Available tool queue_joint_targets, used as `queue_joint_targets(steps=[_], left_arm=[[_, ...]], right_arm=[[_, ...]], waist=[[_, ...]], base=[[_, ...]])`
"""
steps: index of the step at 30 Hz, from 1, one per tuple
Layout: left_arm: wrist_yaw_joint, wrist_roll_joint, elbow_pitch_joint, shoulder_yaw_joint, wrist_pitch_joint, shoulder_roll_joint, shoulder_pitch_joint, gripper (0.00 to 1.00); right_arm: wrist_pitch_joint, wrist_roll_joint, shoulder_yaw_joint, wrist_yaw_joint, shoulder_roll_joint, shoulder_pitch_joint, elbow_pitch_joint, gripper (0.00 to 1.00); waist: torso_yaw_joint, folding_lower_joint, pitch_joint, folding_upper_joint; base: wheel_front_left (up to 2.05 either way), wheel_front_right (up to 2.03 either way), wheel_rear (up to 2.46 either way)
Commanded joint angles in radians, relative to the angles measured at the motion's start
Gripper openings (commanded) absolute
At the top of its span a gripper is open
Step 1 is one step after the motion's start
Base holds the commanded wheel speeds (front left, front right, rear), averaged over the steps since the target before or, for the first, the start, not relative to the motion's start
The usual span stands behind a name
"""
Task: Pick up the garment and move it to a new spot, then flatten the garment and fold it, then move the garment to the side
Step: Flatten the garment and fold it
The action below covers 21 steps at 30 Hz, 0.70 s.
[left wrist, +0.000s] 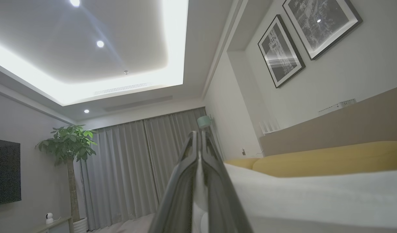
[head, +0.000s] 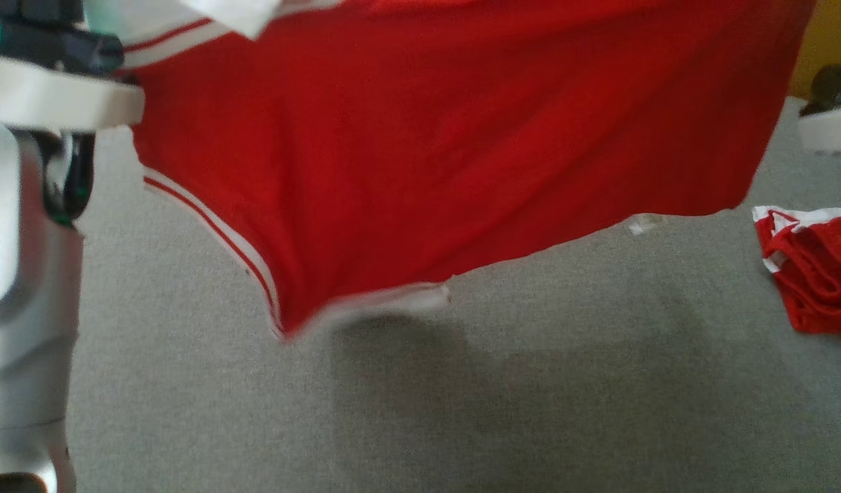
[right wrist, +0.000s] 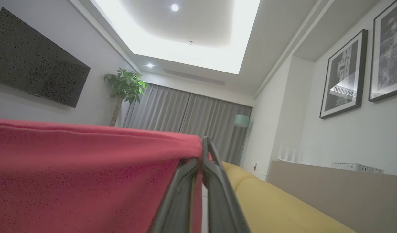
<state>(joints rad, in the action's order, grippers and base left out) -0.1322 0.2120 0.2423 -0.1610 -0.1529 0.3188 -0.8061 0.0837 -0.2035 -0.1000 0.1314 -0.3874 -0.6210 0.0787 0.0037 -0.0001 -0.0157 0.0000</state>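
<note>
Two arms are holding the garment (head: 427, 157) up in the head view, a red piece with white striped trim, and it is hanging spread and clear of the grey surface (head: 530, 411), throwing a shadow beneath its lower corner. A pale left forearm (head: 23, 274) is standing at the left edge of that view. A second red garment (head: 814, 274) is lying crumpled toward the right side of the grey surface, well apart from the hanging one.

Looking along the left wrist view, the left end effector (left wrist: 198, 134) is pointing up toward the ceiling, its fingers (left wrist: 185, 161) clenched with a strip of white cloth pinched between them. The white cloth is running off to the right, apparently the garment's (left wrist: 315, 194) pale trim, with a yellow cushion (left wrist: 331, 158) showing behind it.

Turning to the right wrist view, the right end effector (right wrist: 205, 142) is likewise clenched, nipping the top corner of the garment (right wrist: 88, 174), whose hem is stretching away to the left.

Judging from this, the first step is in hand: the garment is being carried through the air to a new spot. The next move is calling for both arms lowering together, with the hem taut between them, so the cloth is landing flat on bare grey surface, away from the crumpled piece.
</note>
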Motion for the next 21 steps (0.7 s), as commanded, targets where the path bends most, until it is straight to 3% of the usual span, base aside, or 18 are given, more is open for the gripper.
queue_joint_targets(steps=[1,9,15,21], left_arm=[[0.002,0.013,-0.025,0.026,0.031,0.049,-0.058,0.00],[0.030,0.027,-0.007,0.039,0.088,0.057,-0.106,0.00],[0.097,-0.023,0.104,0.050,0.010,0.050,-0.290,0.00],[0.171,-0.087,0.220,0.044,-0.098,0.018,-0.536,0.00]], right_arm=[[-0.024,-0.012,-0.019,-0.001,-0.019,-0.046,-0.038,0.00],[-0.080,0.006,-0.052,-0.001,-0.029,-0.174,-0.002,0.00],[-0.028,0.094,-0.043,-0.001,0.023,-0.430,0.173,0.00],[0.103,0.243,0.052,-0.001,0.068,-0.706,0.374,0.00]], waist=[[0.003,0.0001,0.010,0.0000],[0.006,0.0001,0.163,0.0000],[0.018,0.0001,0.334,0.0000],[0.038,0.0001,0.435,0.0000]], base=[[0.00,0.00,0.00],[0.00,0.00,0.00],[0.00,0.00,0.00],[0.00,0.00,0.00]])
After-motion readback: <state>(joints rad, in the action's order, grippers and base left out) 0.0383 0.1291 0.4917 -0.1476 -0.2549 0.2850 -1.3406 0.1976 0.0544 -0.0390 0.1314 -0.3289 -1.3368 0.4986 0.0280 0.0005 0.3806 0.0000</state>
